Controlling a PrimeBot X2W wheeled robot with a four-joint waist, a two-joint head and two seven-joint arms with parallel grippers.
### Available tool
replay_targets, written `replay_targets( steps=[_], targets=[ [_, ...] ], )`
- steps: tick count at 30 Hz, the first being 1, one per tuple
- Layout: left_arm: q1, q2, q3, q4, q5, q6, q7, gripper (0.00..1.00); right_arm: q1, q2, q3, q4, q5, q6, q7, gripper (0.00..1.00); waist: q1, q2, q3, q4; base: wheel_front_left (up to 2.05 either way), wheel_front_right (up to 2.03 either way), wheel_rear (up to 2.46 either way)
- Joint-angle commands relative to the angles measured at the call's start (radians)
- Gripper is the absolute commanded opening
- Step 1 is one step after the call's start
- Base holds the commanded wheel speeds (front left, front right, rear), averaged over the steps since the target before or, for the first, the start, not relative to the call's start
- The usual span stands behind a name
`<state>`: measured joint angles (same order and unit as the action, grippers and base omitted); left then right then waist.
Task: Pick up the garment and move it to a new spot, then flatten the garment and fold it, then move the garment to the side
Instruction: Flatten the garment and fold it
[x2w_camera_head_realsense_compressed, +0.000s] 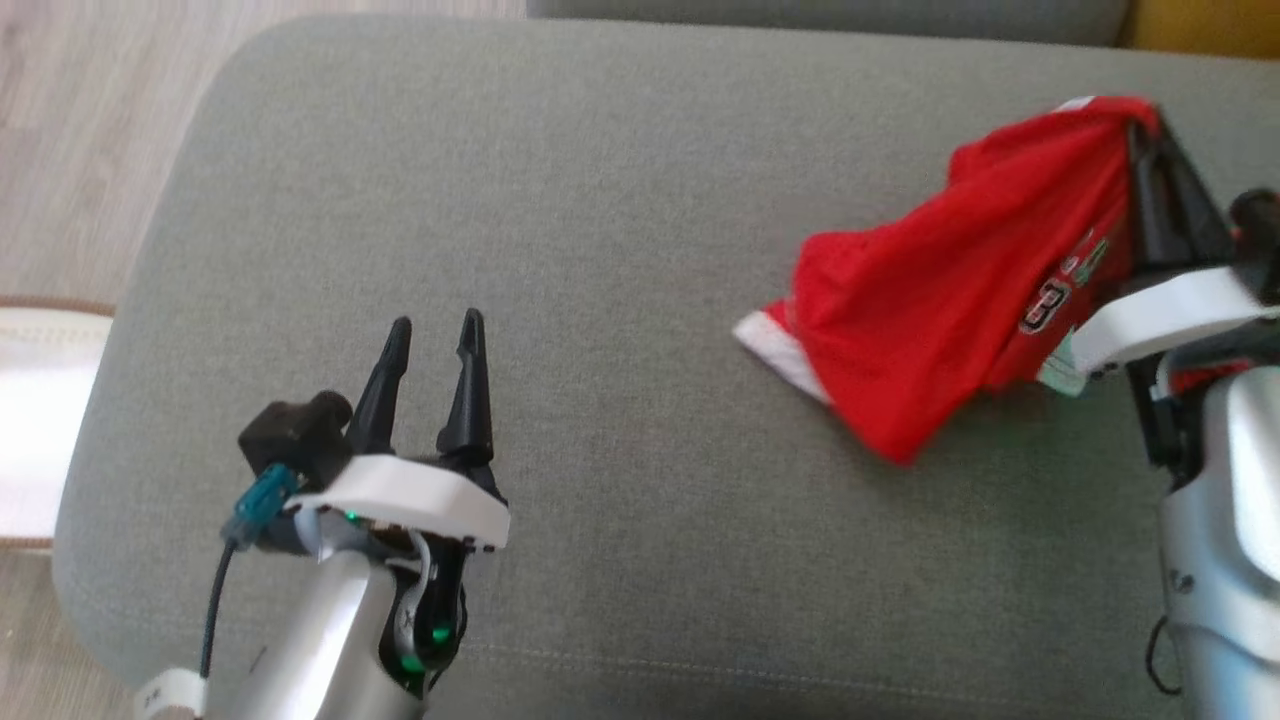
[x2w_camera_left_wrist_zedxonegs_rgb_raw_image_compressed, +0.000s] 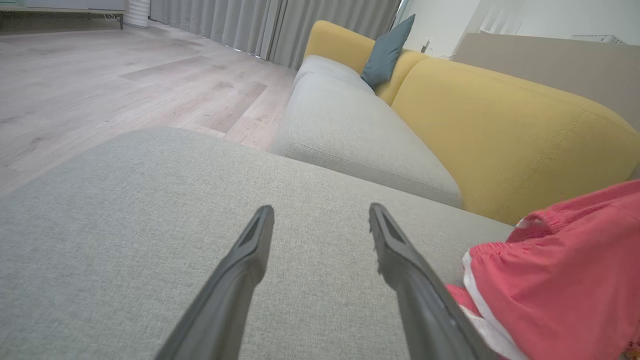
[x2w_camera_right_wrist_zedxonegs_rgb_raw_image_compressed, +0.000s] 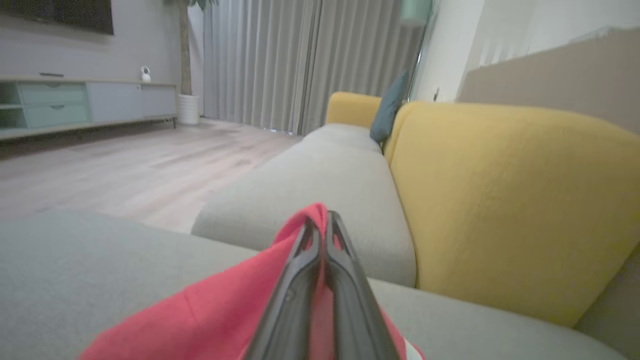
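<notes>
Red garment (x2w_camera_head_realsense_compressed: 950, 290) is held up at the right end of the grey cushion (x2w_camera_head_realsense_compressed: 600, 200), its top edge pinched by the right gripper (x2w_camera_head_realsense_compressed: 1148, 118) with fingers clamped together on a thin fold, white hem hung low near the cushion. Left gripper (x2w_camera_head_realsense_compressed: 435, 335) is parked well apart over bare cushion, fingers spread, nothing held. Risk as judged: only a small bite is gripped (layer count can't be told), so fabric could be pulled free if the hem is dragged during the move
</notes>
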<state>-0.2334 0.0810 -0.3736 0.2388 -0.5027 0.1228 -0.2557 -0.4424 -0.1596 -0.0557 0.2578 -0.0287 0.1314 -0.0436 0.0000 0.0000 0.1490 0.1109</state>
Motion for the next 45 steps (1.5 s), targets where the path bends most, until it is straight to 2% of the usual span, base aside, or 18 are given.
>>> replay_targets(
  steps=[1,13,18,21,24,30,33,34,35,39,45],
  targets=[
    [-0.007,0.002,0.041,-0.023,0.01,-0.005,-0.006,1.0,-0.035,-0.012,0.029,-0.073,0.015,-0.001,0.008,0.0,0.0,0.0,-0.022,-0.01,0.0,0.0,0.0],
    [0.035,-0.011,0.055,-0.034,0.025,-0.016,-0.006,1.0,0.013,-0.037,0.076,-0.352,0.058,-0.001,0.12,0.0,0.0,0.0,-0.077,-0.005,0.0,0.0,0.0],
    [0.017,-0.017,0.046,-0.04,0.027,-0.021,-0.006,1.0,-0.014,-0.067,0.112,-0.381,0.073,-0.001,0.168,0.0,0.0,0.0,-0.042,0.031,0.0,0.0,0.0],
    [0.0,-0.019,0.041,-0.035,0.028,-0.024,-0.006,1.0,-0.058,-0.104,0.157,-0.317,0.092,-0.001,0.177,0.0,0.0,0.0,-0.012,0.056,0.0,0.0,0.0],
    [-0.018,-0.02,0.039,-0.029,0.028,-0.028,-0.006,1.0,-0.116,-0.149,0.211,-0.203,0.109,-0.001,0.169,0.0,0.0,0.0,0.018,0.078,0.0,0.0,0.0],
    [-0.06,-0.023,0.03,-0.02,0.035,-0.038,-0.006,1.0,-0.275,-0.224,0.328,0.109,0.125,-0.001,0.106,0.0,0.0,0.0,0.081,0.114,0.0,0.0,0.0],
    [-0.078,-0.025,0.026,-0.014,0.035,-0.042,-0.006,1.0,-0.354,-0.234,0.359,0.264,0.117,-0.001,0.071,0.0,0.0,0.0,0.105,0.127,0.0,0.0,0.0],
    [-0.083,-0.026,0.026,-0.013,0.035,-0.043,-0.006,1.0,-0.378,-0.233,0.361,0.31,0.112,-0.001,0.059,0.16,0.0,0.0,0.112,0.129,0.0,0.0,0.0],
    [-0.088,-0.026,0.027,-0.012,0.035,-0.044,-0.006,1.0,-0.399,-0.233,0.363,0.354,0.1,-0.001,0.047,1.0,0.0,0.0,0.117,0.132,0.0,0.0,0.0],
    [-0.098,-0.028,0.032,-0.007,0.035,-0.044,-0.006,1.0,-0.464,-0.219,0.367,0.486,0.079,-0.001,-0.012,1.0,0.0,0.0,0.123,0.13,0.0,0.0,0.0],
    [-0.092,-0.029,0.051,-0.001,0.039,-0.042,-0.006,1.0,-0.498,-0.195,0.365,0.585,0.091,-0.001,-0.092,1.0,0.0,0.0,0.096,0.093,0.0,0.0,0.0]
  ],
)
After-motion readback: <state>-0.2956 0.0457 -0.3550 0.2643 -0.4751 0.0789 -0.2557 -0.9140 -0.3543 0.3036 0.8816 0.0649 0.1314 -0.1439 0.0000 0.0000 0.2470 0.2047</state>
